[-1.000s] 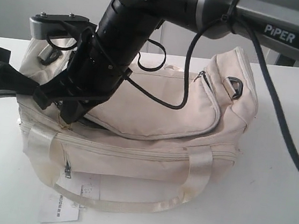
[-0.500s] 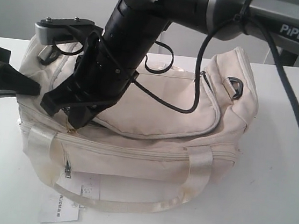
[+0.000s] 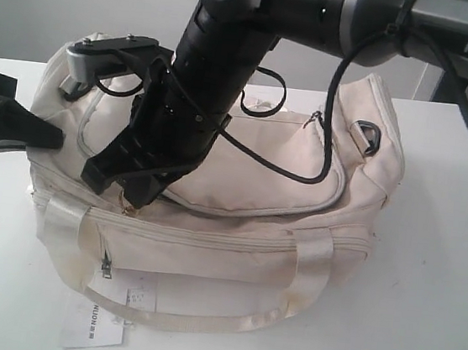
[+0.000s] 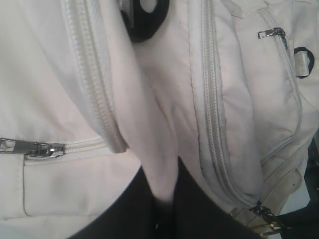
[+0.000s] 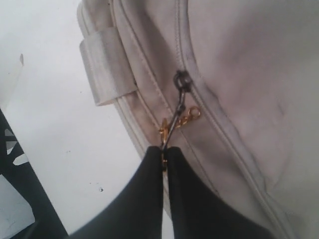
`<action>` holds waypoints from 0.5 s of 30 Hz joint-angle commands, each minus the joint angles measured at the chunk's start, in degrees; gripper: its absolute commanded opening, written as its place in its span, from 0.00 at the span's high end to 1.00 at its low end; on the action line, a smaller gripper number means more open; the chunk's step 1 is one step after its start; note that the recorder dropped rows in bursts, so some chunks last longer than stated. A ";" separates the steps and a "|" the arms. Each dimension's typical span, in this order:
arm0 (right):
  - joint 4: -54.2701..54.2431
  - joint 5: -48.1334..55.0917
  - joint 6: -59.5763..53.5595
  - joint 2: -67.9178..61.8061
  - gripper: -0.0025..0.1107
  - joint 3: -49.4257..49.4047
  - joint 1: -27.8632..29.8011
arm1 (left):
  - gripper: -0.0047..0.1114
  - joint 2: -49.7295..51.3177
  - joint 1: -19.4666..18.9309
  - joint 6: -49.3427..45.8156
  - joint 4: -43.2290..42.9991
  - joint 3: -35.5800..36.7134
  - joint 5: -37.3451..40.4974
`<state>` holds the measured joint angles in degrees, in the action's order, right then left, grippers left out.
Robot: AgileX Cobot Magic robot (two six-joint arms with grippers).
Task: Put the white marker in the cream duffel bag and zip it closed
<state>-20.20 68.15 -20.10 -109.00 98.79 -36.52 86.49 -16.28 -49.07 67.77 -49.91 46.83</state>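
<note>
The cream duffel bag (image 3: 234, 251) lies on the white table and fills both wrist views (image 4: 50, 74) (image 5: 239, 59). My right gripper (image 3: 134, 199) reaches across to the bag's left end. It is shut (image 5: 163, 152) on the dark zipper pull (image 5: 175, 117) of the top zipper, which has a small gold clasp. At the bag's left end, my left gripper (image 3: 52, 136) is shut (image 4: 162, 194) on a fold of cream fabric (image 4: 154, 139). The top flap lies down on the bag. The white marker is hidden.
A white paper tag (image 3: 94, 324) hangs off the bag's front onto the table (image 3: 419, 331). A shiny handle (image 3: 201, 317) loops along the front, and a black strap ring (image 3: 367, 138) sits at the right end. The right arm's black cable (image 3: 302, 170) drapes over the flap.
My right gripper has moved rightward along the bag with the zipper pull. The top flap has stayed down. The left gripper has stayed put.
</note>
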 commanded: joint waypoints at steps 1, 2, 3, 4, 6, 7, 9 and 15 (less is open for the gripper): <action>1.16 1.81 -0.62 0.91 0.98 -0.33 -0.02 | 0.96 -0.44 -0.02 -0.59 2.67 0.08 -0.40; 1.16 1.81 -0.62 0.91 0.98 -0.33 -0.02 | 0.96 -0.44 -0.02 -0.59 2.67 0.08 -0.40; 1.16 1.81 -0.62 0.91 0.98 -0.33 -0.02 | 0.96 -0.44 -0.02 -0.59 2.67 0.08 -0.40; 1.16 1.81 -0.62 0.91 0.98 -0.33 -0.02 | 0.96 -0.44 -0.02 -0.59 2.67 0.08 -0.40; 1.16 1.81 -0.62 0.90 0.98 -0.49 -0.02 | 0.96 -0.44 -0.02 -0.59 2.67 0.08 -0.40; 1.16 1.81 -0.62 0.90 0.98 -0.76 -0.02 | 0.96 -0.44 -0.02 -0.59 2.67 0.08 -0.40; 1.90 1.81 -0.62 1.02 0.98 -1.60 -0.02 | 0.96 -0.44 -0.02 -0.59 2.67 0.08 -0.40; 2.43 1.81 -0.54 2.63 0.98 -3.42 -0.02 | 0.96 -0.44 -0.02 -0.59 2.67 0.08 -0.40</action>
<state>-18.78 68.04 -20.10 -107.92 96.28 -36.52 86.49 -16.28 -49.07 67.85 -49.91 46.71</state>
